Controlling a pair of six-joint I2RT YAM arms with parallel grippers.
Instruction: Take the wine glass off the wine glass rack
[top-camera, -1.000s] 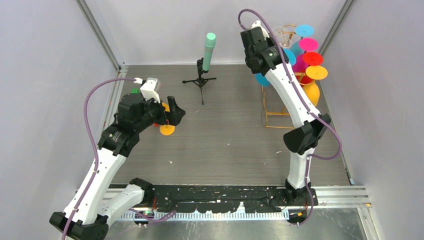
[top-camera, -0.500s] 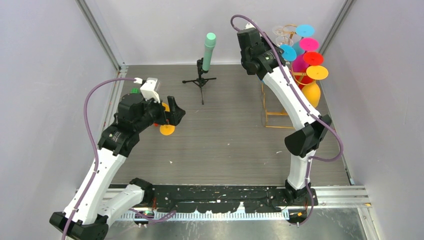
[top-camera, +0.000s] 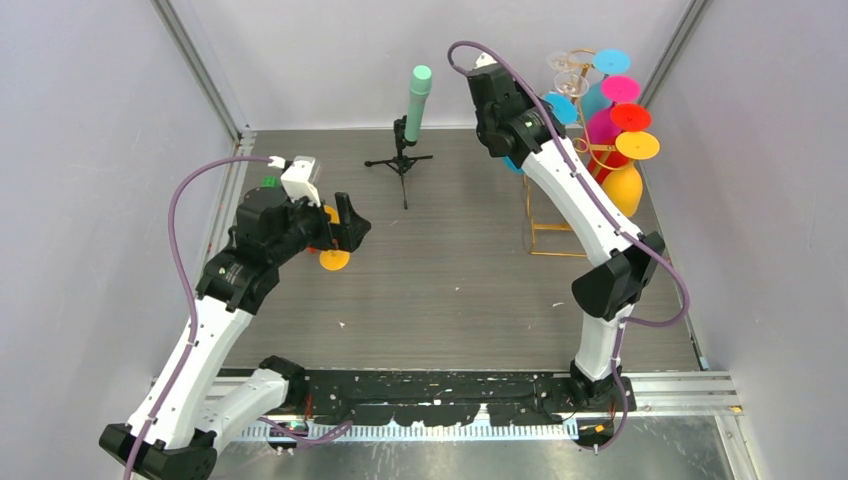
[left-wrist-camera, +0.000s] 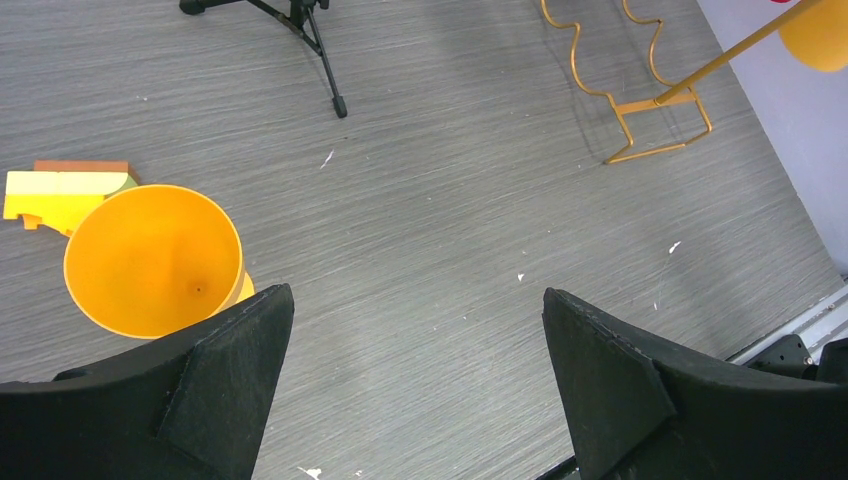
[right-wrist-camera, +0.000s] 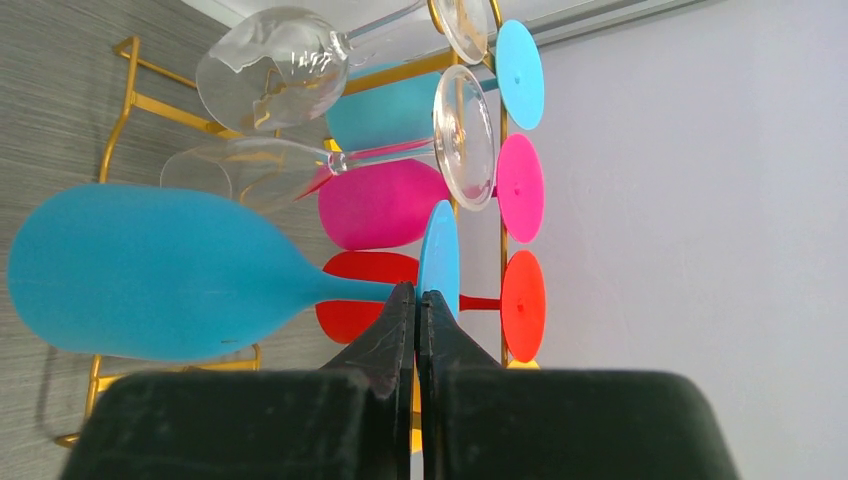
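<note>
Tightly, right gripper (right-wrist-camera: 415, 300) pinches the blue wine glass (right-wrist-camera: 150, 270) stem near the rack (right-wrist-camera: 131, 97) (left gripper (left-wrist-camera: 415, 295) gapes wide)

Wine glass rack (top-camera: 555, 254) stood at far right of bench (top-camera: 450, 270), wine glasses (top-camera: 625, 120) hung on it. Held wine glass (right-wrist-camera: 170, 270) sat in right tool (right-wrist-camera: 417, 293), just left of rack. Tripod (top-camera: 403, 160) stood far centre. Lone wine glass (left-wrist-camera: 150, 260) stood at left, blocks (left-wrist-camera: 60, 190) just beside it.

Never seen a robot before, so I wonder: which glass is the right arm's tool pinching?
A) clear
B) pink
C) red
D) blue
D: in the wrist view the right tool is shut on the stem of the blue glass nearest the camera, just by its foot.
</note>
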